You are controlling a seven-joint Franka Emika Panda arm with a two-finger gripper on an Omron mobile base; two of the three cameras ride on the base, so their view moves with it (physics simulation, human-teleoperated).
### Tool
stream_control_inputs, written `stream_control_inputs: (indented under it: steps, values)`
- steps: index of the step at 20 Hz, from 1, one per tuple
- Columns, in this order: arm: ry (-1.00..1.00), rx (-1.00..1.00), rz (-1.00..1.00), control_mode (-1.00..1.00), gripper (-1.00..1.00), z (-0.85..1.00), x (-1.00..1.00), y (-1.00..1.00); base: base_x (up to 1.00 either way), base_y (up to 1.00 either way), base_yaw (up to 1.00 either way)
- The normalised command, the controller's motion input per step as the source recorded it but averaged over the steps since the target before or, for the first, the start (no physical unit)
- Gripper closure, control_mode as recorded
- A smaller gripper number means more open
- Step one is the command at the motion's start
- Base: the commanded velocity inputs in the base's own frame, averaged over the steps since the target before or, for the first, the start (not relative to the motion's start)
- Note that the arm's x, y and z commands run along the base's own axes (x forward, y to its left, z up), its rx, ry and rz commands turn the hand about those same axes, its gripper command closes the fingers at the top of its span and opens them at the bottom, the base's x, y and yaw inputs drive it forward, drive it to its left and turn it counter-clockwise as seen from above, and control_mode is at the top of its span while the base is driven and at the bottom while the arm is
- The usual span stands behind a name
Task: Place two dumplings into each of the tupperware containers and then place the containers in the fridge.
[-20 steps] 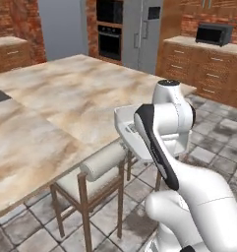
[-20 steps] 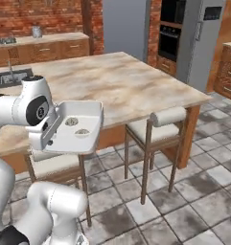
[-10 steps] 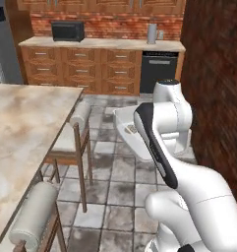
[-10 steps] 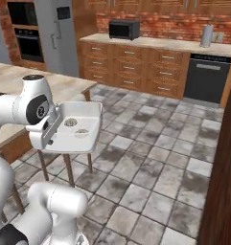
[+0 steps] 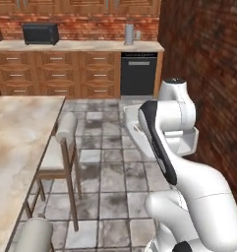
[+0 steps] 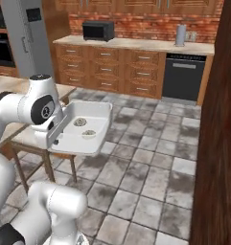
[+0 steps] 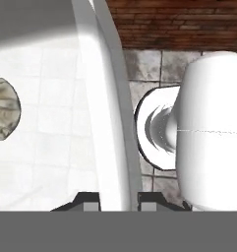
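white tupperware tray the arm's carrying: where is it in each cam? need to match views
Left base view: the white tupperware container sits right of centre, mostly hidden behind the arm.
Right base view: left of centre, held above the tiled floor, with two dumplings inside.
Hand view: its rim runs up the middle, clamped in the gripper; one dumpling at the left edge.
Shared landmark: the black dishwasher under the counter.
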Motion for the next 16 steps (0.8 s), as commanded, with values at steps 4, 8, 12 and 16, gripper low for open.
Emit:
stream_control_inputs:
  steps: [4,8,12,16]
  values:
    - [0.00,0.00,0.00,1.00,1.00,0.00,0.00,0.00,1.00,0.00,-0.05]
    - [0.00,0.00,0.00,1.00,1.00,0.00,0.00,0.00,1.00,-0.02,0.00]
    - [0.00,0.00,0.00,1.00,1.00,0.00,0.00,0.00,1.00,-0.03,0.00]
    - [0.00,0.00,0.00,1.00,1.00,0.00,0.00,0.00,1.00,-0.02,0.00]
